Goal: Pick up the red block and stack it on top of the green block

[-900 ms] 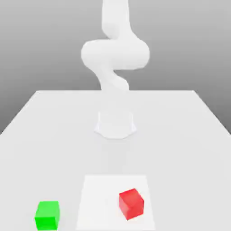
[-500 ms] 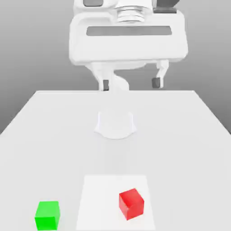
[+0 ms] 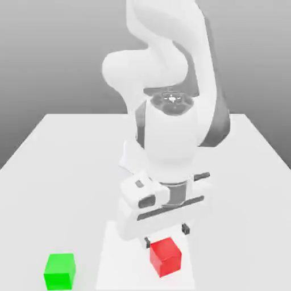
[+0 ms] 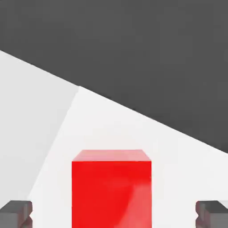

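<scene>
Lowered since before, gripper [image 3: 165, 236] spread wide – straddling red block [image 3: 165, 257], green block [image 3: 59, 270] apart

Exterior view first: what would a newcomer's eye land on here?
The big white arm fills the middle, bent down over the table with its gripper just above the red block. In the hand view the fingers stand open on either side of that block, clear of it. The green block sits apart, toward the exterior view's left.
</scene>
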Controlling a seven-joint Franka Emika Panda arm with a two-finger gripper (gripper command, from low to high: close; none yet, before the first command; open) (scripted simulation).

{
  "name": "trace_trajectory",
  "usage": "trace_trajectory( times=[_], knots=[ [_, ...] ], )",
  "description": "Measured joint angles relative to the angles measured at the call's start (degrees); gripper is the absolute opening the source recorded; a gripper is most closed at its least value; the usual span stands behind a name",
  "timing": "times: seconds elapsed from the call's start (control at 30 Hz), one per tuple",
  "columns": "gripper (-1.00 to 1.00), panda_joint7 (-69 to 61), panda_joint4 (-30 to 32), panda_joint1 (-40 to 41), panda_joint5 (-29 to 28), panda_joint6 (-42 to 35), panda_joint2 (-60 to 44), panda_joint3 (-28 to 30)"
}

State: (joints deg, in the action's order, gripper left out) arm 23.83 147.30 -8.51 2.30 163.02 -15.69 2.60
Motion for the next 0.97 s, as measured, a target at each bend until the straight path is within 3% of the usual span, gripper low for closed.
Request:
trace_trajectory(
  times=[0.03, 0.07, 0.3, 0.47, 0.7, 0.83, 0.87, 0.97],
  knots=[
    [0.0, -0.2, -0.3, 0.2, 0.3, 1.8, -2.1, -0.3],
    [-1.0, -0.4, -0.5, 0.4, 0.5, 2.7, -3.2, -0.5],
    [-1.0, -0.1, -0.4, 0.5, 0.2, 2.5, -3.0, -0.6],
    [-1.0, 0.8, 1.0, 0.1, -1.1, -5.2, 6.1, 0.1],
    [-1.0, 8.1, -6.4, 9.2, 2.0, -13.3, 6.5, 10.6],
    [-1.0, 7.5, -9.6, 13.6, 7.0, -9.3, -1.1, 11.5],
    [1.0, 7.0, -9.8, 14.2, 7.9, -8.0, -2.7, 11.0],
    [1.0, 7.0, -9.8, 14.2, 7.9, -8.0, -2.7, 11.0]
  ],
)
